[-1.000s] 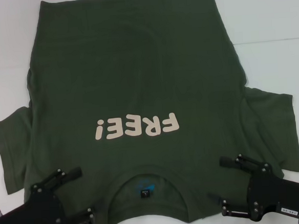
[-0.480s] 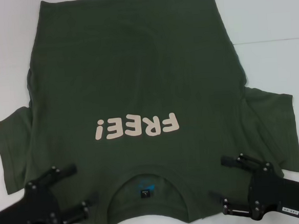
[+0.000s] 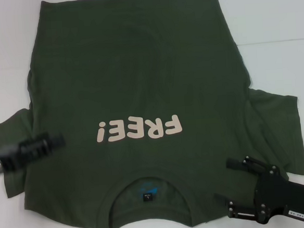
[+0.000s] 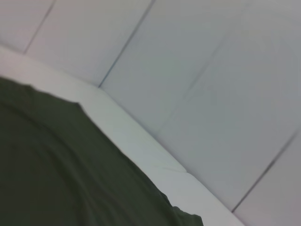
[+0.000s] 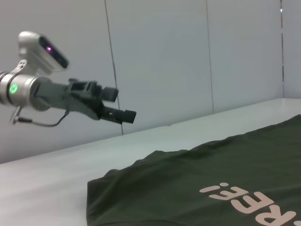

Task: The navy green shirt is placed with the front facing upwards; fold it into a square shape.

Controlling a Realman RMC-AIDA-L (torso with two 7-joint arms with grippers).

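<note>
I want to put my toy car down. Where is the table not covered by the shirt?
Bare white table shows beside the navy green shirt, above its right sleeve, and again by the far left corner, above the left sleeve. The near edge is crowded: the right gripper hovers over the shoulder with its jaws open, and the left gripper hangs over the left sleeve.

A: Head camera? 
B: High, facing down on the navy green shirt point(image 3: 135, 94) and desk point(image 3: 279, 63). 
A: Wrist cameras? 
B: Both low, near the cloth, facing the wall; the right one also sees the left tool point(image 5: 123, 114).
</note>
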